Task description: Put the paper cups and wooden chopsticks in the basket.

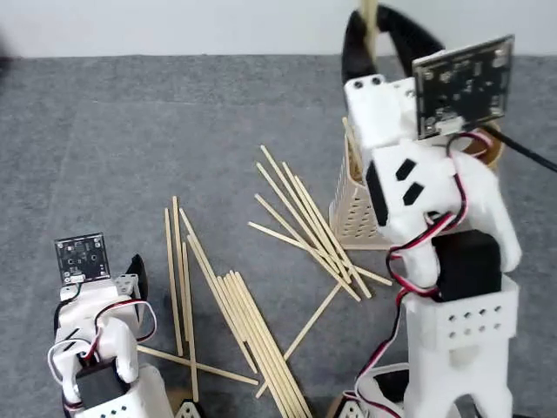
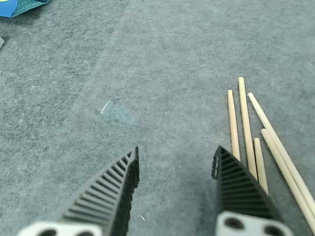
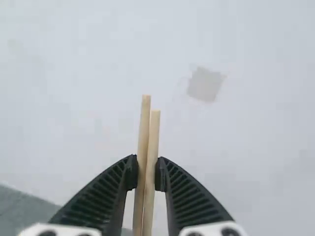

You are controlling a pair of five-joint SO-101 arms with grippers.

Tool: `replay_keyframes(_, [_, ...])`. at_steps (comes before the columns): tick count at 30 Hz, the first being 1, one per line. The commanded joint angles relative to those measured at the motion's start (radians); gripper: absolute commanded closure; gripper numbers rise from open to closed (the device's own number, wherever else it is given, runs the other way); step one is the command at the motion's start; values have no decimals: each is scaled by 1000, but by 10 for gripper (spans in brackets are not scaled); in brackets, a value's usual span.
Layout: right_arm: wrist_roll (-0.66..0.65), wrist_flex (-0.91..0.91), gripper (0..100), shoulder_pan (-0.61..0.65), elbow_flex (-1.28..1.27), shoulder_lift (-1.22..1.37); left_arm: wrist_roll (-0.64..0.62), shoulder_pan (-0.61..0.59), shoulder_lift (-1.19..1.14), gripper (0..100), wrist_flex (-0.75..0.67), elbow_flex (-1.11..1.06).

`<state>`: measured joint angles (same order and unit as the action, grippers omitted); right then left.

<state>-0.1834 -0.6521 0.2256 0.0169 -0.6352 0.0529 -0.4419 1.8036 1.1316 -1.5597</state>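
The right gripper (image 3: 146, 173) is seen with its jaws clamped on two wooden chopsticks (image 3: 148, 129). These are pale, round and blunt-ended, pressed side by side, with one tip set slightly beyond the other. Behind them the right wrist view shows a white wall (image 3: 74, 73) with a faint grey square patch (image 3: 205, 83). The high view adds the placing: that gripper is held high at the far side of the table, above the basket (image 1: 348, 213), a cream perforated container standing upright on the grey mat (image 1: 104, 139).

The left gripper (image 2: 174, 157) is shown with its jaws apart and nothing between them, over bare mat. The ends of a few loose chopsticks (image 2: 246, 128) lie just beside one jaw. A blue object (image 2: 19, 6) is caught at the edge of the left wrist view. In the high view many more chopsticks are spread between the two arms. Some are bunched in parallel near the front and others are crossed beside the basket's foot.
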Motion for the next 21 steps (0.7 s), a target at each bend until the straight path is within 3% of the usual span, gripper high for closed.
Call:
replay_keyframes(1, [0,96,991,-53,-52,-25,0,0,15,769,-18,8])
replay_keyframes(10, [-6,503,991,-91,-628,-197,21,0,15,769,-23,-1])
replay_keyframes(18, [2,521,983,-88,-816,-225,25,0,15,769,-23,-1])
replay_keyframes(21, [-2,519,915,-87,-821,-225,25,0,15,769,-23,-1])
